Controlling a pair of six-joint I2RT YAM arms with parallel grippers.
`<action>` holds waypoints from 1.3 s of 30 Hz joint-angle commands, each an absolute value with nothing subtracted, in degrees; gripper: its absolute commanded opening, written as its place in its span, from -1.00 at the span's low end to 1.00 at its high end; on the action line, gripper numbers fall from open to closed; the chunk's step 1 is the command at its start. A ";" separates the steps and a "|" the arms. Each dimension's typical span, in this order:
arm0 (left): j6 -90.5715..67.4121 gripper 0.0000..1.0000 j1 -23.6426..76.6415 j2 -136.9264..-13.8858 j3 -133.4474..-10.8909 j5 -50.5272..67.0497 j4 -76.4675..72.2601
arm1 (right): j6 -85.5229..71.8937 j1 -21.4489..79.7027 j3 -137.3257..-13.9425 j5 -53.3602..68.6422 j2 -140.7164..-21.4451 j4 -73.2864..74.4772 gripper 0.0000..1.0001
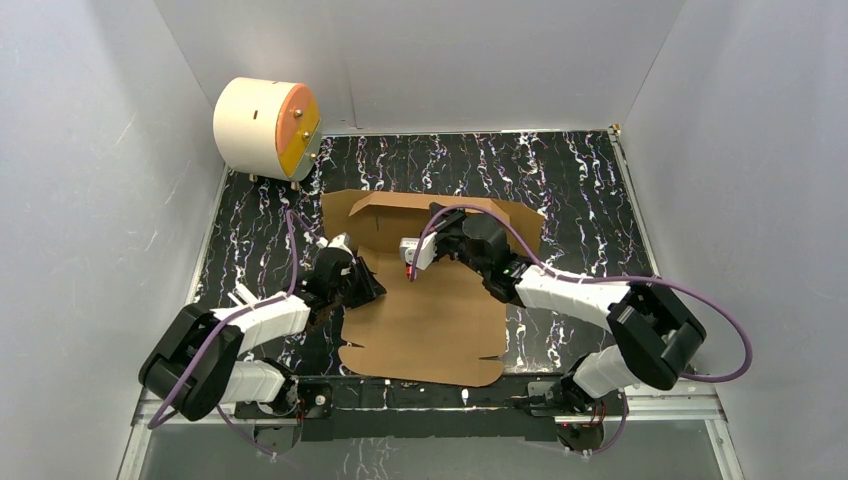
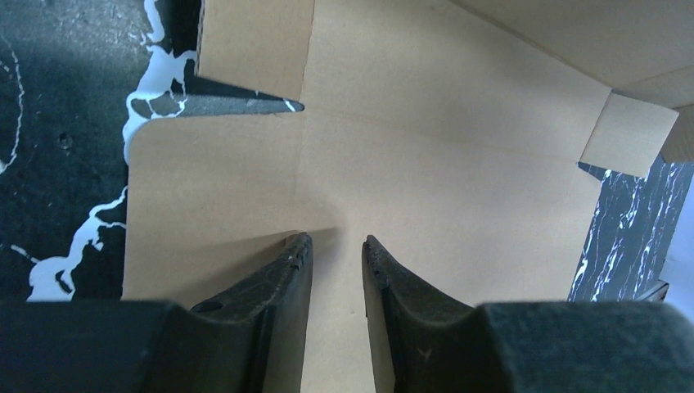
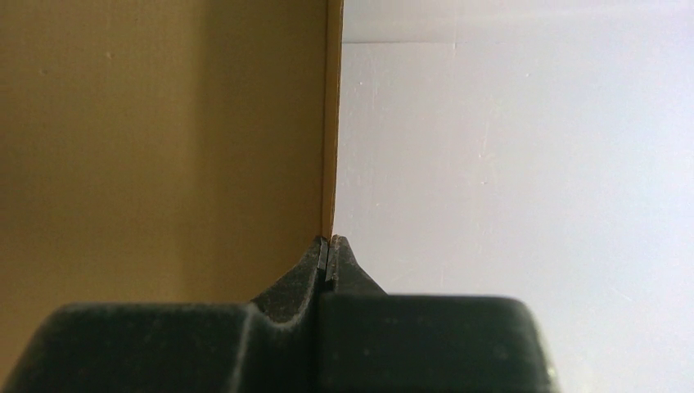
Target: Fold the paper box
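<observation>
Presently the paper box [image 1: 430,320] lies as a mostly flat brown sheet on the marbled table [image 1: 580,180], near edge toward the arm bases, with its far panel [image 1: 440,205] folded up into a low wall; the right gripper [image 3: 329,246] is pinched tight on the thin top edge of that wall, cardboard on one side and bare enclosure wall on the other; the left gripper [image 2: 337,241] hangs just over the left side of the sheet, jaws narrow with a slim gap, nothing visibly caught between them, both fingertips over flat board, away from the edge of the side flap [image 2: 213,180]. Risks, as I judge them: the right pinch sits on very little board, so a pull could slip it off and let the wall drop flat; if the left jaws close beside the flap edge instead of around it, they would only nudge the sheet sideways on the table; lifting that flap off its crease could buckle the board; the small corner tab [image 2: 628,135] could end up on the wrong side of the wall.
</observation>
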State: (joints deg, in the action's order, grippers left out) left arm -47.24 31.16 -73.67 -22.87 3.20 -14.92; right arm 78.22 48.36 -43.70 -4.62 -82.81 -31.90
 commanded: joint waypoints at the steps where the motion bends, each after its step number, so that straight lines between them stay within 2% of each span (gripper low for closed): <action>1: -48.72 -0.47 31.55 -75.19 -21.27 -1.45 -18.30 | 79.70 50.48 -41.70 -5.64 -78.90 -33.18 -1.00; 15: -47.31 -0.47 31.55 -75.48 -23.82 -4.61 -18.72 | 78.95 55.76 -35.03 -12.92 -75.31 -34.79 -1.00; 28: -42.26 -0.14 30.56 -52.69 -27.54 -15.79 -0.42 | 77.95 55.73 -32.36 -17.45 -75.23 -37.31 -1.00; 32: -42.97 -0.08 28.80 -51.89 -32.42 -18.78 4.39 | 77.78 55.77 -32.33 -17.32 -75.23 -36.73 -1.00; 39: -44.25 0.14 21.49 -55.37 -39.65 -12.94 4.05 | 78.27 55.80 -32.80 -16.83 -75.23 -35.70 -1.00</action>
